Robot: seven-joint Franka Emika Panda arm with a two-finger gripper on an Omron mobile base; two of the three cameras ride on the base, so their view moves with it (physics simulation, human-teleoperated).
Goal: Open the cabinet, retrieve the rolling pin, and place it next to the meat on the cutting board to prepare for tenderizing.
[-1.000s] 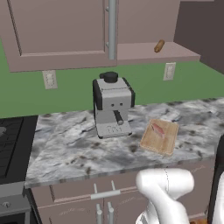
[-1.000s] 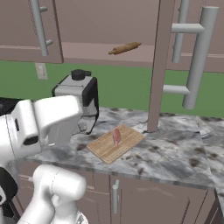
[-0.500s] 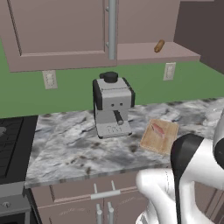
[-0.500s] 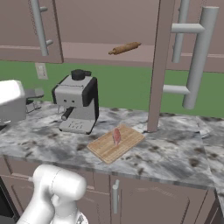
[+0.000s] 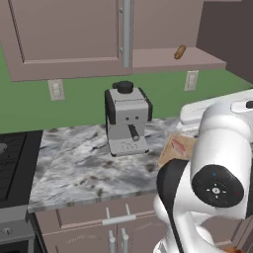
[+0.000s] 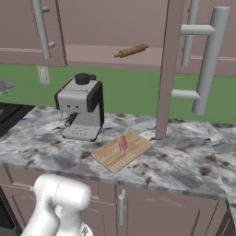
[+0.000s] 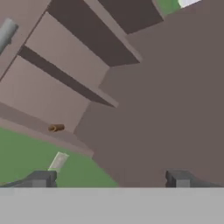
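Hand view, bottom of frame: gripper with its two dark fingertips set wide apart and nothing between them. Beyond it, the open cabinet fills the upper left, shelves running diagonally. Rolling pin lies on the lowest shelf, small, at centre left, well apart from the gripper. Green wall with a pale outlet plate at lower left.

Right base view, near to far: white arm at lower left. Marbled table spans mid-frame. Cutting board lies flat on it at centre, set at an angle, with the meat resting on its far half. Grey coffee machine stands on the table to the left of the board, near but apart. Open cabinet door, seen edge-on, hangs right of centre, with its silver bar handle at upper right. Rolling pin on the cabinet's bottom shelf at upper centre, slightly tilted.

Left base view: arm fills the lower right and covers part of the board; rolling pin at upper right on the shelf.
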